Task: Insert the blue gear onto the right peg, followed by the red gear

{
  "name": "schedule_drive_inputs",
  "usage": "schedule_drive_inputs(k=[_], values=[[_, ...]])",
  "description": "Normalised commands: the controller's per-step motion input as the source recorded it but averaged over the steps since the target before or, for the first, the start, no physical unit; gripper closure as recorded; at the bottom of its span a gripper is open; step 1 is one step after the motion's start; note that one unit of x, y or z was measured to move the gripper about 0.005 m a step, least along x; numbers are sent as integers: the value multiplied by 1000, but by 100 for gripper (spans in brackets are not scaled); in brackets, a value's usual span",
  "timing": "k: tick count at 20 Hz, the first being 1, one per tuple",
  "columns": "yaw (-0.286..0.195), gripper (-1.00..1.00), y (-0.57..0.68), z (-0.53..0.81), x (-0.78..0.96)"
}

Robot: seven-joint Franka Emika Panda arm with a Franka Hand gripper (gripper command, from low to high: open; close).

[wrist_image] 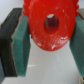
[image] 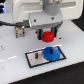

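Observation:
The red gear [image: 48, 36] is held between my gripper's [image: 48, 35] teal-padded fingers, lifted above the white table. In the wrist view the red gear [wrist_image: 51, 25] fills the frame between the two pads [wrist_image: 19, 42], its centre hole facing the camera. The blue gear [image: 51, 53] lies flat on the black-rimmed grey plate [image: 34, 59], at the plate's right end in the exterior view. It covers the spot of the right peg, which pokes up through its centre hole. The left peg [image: 38, 56] shows as a small dark pin. My gripper is above and slightly left of the blue gear.
A small metal and tan fixture [image: 19, 32] stands at the exterior view's left, behind the plate. The white robot body [image: 35, 10] fills the back. The white table's edge [image: 6, 70] runs along the front right.

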Motion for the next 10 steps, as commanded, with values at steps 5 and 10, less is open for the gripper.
schedule_drive_inputs(k=[5, 10], values=[[0, 100, 0, 194, 538], [0, 100, 0, 103, 472]])
